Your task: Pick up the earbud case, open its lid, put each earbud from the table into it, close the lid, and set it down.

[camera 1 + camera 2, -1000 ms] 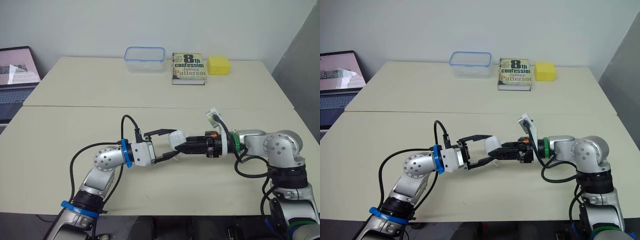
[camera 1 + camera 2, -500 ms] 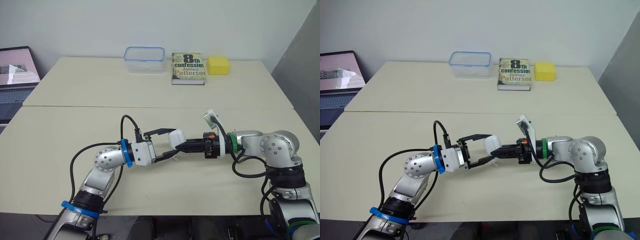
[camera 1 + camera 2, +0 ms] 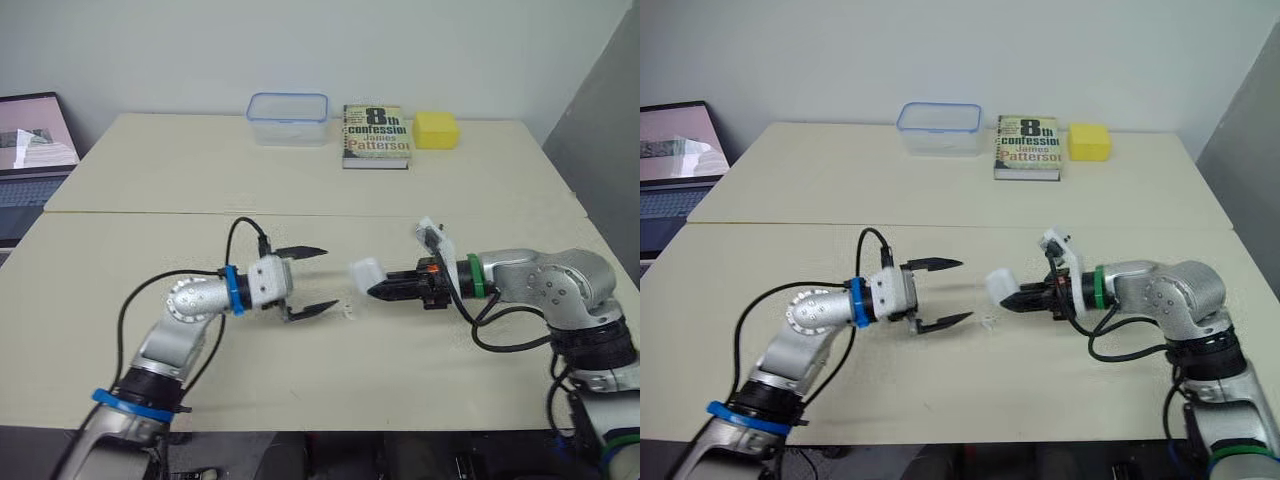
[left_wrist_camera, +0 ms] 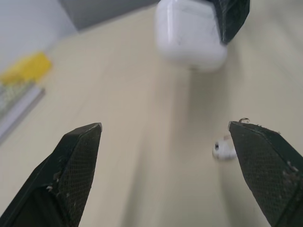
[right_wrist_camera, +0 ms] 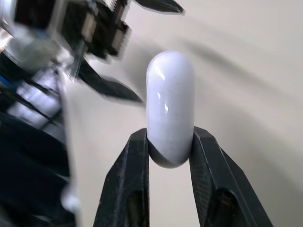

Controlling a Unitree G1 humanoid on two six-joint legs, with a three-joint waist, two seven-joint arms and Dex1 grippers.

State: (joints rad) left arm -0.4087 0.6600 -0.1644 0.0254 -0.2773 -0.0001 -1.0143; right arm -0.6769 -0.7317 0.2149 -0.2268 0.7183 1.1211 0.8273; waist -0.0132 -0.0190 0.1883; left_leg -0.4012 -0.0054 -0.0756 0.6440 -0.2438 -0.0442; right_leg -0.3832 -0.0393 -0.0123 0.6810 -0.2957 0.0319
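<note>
The white earbud case (image 3: 366,271) hangs just above the near table, lid closed, with my right gripper (image 3: 376,289) shut on its lower end; the right wrist view has it clamped between the two fingers (image 5: 171,109). My left gripper (image 3: 316,280) stands open a short way to the case's left, nothing between its fingers. One small white earbud (image 3: 349,312) lies on the table below the case, near the left gripper's lower fingertip; the left wrist view has this earbud (image 4: 224,150) beside one finger and the case (image 4: 189,30) ahead.
On the far table stand a clear plastic box with a blue rim (image 3: 288,118), a paperback book (image 3: 376,135) and a yellow sponge (image 3: 436,129). A laptop (image 3: 30,150) sits off the left edge. A seam (image 3: 150,213) divides the two tables.
My left gripper has drawn back to the left, away from the case. The right gripper has closed on the case and shifted slightly right and up.
</note>
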